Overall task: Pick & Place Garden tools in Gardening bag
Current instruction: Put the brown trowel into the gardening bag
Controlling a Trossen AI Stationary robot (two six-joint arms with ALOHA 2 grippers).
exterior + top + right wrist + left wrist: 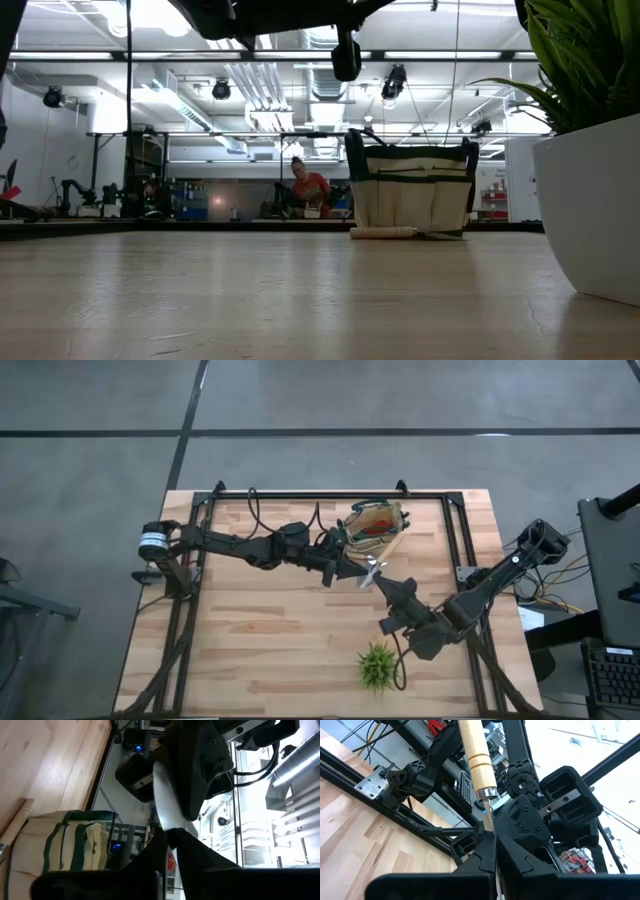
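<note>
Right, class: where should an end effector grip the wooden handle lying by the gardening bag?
Mid-length on the wooden handle, from straight above, fingers across it: it lies flat on the table, with the gardening bag standing close behind.

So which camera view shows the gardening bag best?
The low view: the gardening bag stands whole, side-on, with only the wooden handle in front of it. The high view shows only its open top from above, the right wrist view part of its side, and the left wrist view none of it.
</note>
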